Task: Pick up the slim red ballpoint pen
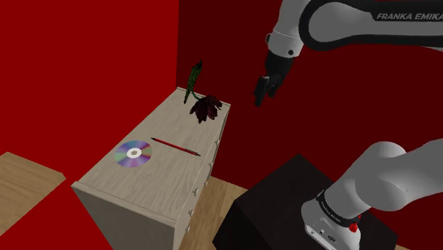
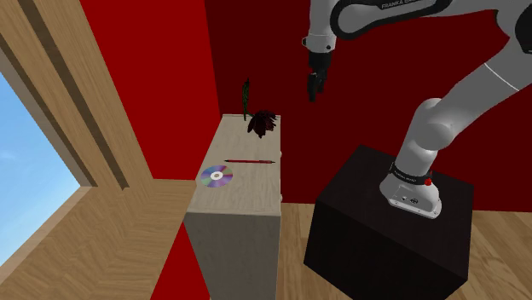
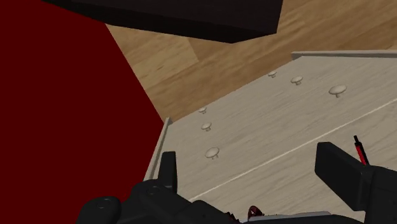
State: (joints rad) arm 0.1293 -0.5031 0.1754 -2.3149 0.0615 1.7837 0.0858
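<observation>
i am hovering my spread gripper (image 1: 263, 91) high beside the dresser (image 1: 160, 183), judging the red pen (image 1: 175, 146) on it light, stiff, slippery, best pinched mid-shaft.

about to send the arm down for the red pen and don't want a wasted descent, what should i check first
1. Pincer open: ok, its fingers stand apart in the wrist view.
2. Pincer empty: ok, nothing between the fingers.
3. Pen free to grasp: ok, it lies flat on the dresser top, apart from the disc and the dark flower.
4. Pincer above the pen: not ok, it hangs high, off the dresser's drawer-front side.
5. Fingers set across the pen's shaft: cannot tell.
</observation>
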